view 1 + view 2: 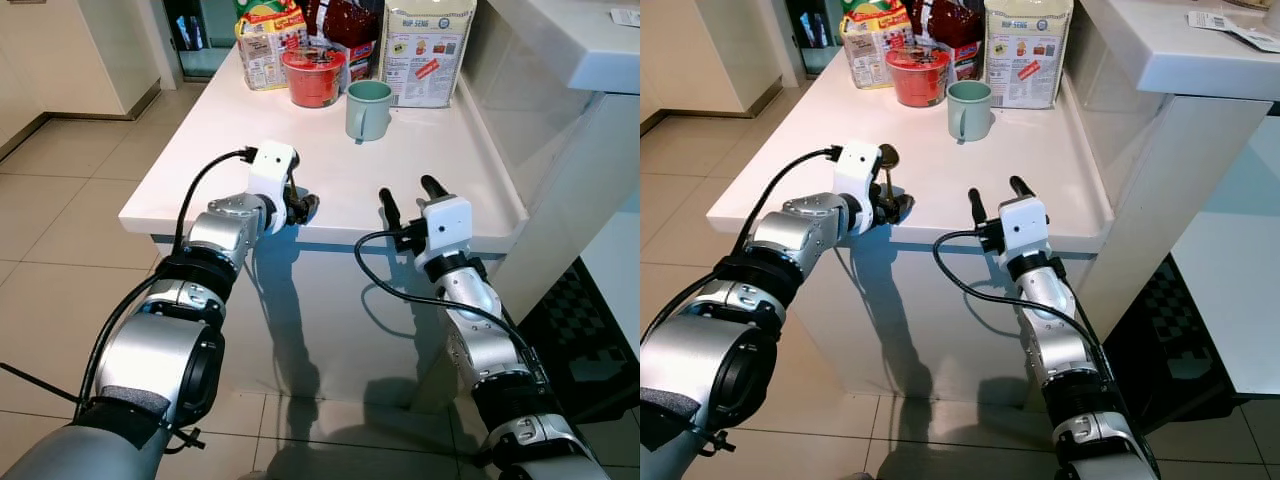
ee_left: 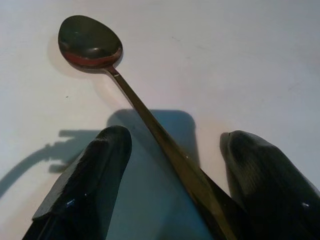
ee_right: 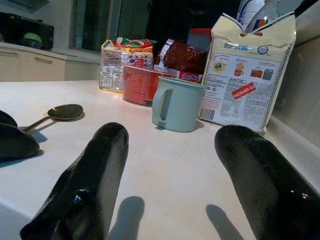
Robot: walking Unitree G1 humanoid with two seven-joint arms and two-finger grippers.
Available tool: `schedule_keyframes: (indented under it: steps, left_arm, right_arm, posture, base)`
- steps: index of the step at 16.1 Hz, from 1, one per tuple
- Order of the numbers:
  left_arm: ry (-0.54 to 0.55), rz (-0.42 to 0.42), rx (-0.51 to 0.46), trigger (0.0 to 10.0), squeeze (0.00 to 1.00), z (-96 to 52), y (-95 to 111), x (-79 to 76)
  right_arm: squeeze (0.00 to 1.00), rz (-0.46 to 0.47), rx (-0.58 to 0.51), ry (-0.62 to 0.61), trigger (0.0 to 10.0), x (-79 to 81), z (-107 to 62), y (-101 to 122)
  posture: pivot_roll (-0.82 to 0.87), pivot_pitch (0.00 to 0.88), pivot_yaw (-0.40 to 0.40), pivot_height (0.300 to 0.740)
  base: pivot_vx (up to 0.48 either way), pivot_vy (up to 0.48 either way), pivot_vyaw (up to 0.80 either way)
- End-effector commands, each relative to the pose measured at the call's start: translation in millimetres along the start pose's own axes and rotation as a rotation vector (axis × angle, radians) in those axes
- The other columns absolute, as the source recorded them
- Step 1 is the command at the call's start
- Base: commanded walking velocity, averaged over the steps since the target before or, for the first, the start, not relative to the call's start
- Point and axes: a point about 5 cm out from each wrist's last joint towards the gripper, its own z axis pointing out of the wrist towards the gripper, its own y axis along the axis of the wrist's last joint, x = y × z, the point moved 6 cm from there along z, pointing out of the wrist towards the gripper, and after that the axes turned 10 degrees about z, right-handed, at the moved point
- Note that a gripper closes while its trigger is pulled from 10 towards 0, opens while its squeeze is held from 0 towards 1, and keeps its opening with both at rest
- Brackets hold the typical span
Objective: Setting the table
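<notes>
Two grippers work at the near edge of the white table (image 1: pixel 420 150). The left gripper (image 1: pixel 887 205), at centre left of the right eye view, has its fingers parted around the handle of a dark metal spoon (image 2: pixel 90 46); the handle runs between them close against one finger, but it is loose, not pinched. The spoon's bowl rests on the tabletop. The right gripper (image 1: pixel 407 197), lower centre, hovers with fingers spread wide and empty. A pale green ceramic mug (image 1: pixel 368 108) stands at top centre, before a red plastic tub (image 1: pixel 313 75) and a printed paper bag (image 1: pixel 425 50). Laying the spoon seems the step in hand; next calls for backing off cleanly.
</notes>
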Motion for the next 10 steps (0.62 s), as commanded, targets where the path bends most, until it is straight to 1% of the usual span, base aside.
schedule_keyframes:
  steps: [1,2,5,6,7,8,9,10]
  left_arm:
    - [0.013,0.004,0.066,10.0,0.0,-0.6,-21,2.9]
    - [0.014,0.005,0.071,10.0,0.0,-0.6,-23,2.9]
    - [0.011,0.002,0.119,10.0,0.0,-0.6,-40,0.5]
    - [0.004,0.002,0.139,4.7,0.0,-0.7,-49,-1.6]
    - [-0.001,0.002,0.149,3.0,0.0,-0.8,-53,-3.1]
    - [-0.009,0.008,0.16,0.9,0.0,-0.9,-58,-4.9]
    - [-0.031,0.0,0.164,0.0,0.0,-1.0,-61,-8.5]
    - [-0.033,-0.005,0.177,0.0,0.0,-1.7,-67,-8.5]
  right_arm:
    - [0.0,-0.005,0.007,0.011,10.0,4.1,-1.2,-2]
    - [0.0,-0.004,0.007,0.012,10.0,4.6,-1.2,-2]
    - [0.0,-0.002,0.009,0.016,10.0,6.0,-1.9,-2]
    - [0.0,-0.002,0.01,0.017,10.0,6.2,-2.3,-2]
    - [0.0,-0.002,0.01,0.017,10.0,6.2,-2.5,-2]
    - [0.0,-0.003,0.011,0.017,10.0,6.0,-3.1,-3]
    - [0.0,-0.004,0.011,0.015,10.0,5.5,-3.5,-3]
    - [0.0,-0.006,0.012,0.014,10.0,5.0,-3.8,-3]
  posture:
    - [0.03,0.033,0.061,0.74]
    - [0.03,0.033,0.061,0.74]
    - [0.03,0.041,0.06,0.74]
    - [0.03,0.044,0.06,0.74]
    - [0.03,0.045,0.06,0.74]
    - [0.02,0.046,0.061,0.74]
    - [0.02,0.048,0.062,0.74]
    - [0.02,0.048,0.063,0.74]
  base:
    - [0.0,0.0,0.0]
    - [0.0,0.0,0.0]
    - [0.0,0.0,0.0]
    - [0.0,0.0,0.0]
    - [0.0,0.0,0.0]
    - [0.0,0.0,0.0]
    - [0.0,0.0,0.0]
    - [0.0,0.0,0.0]
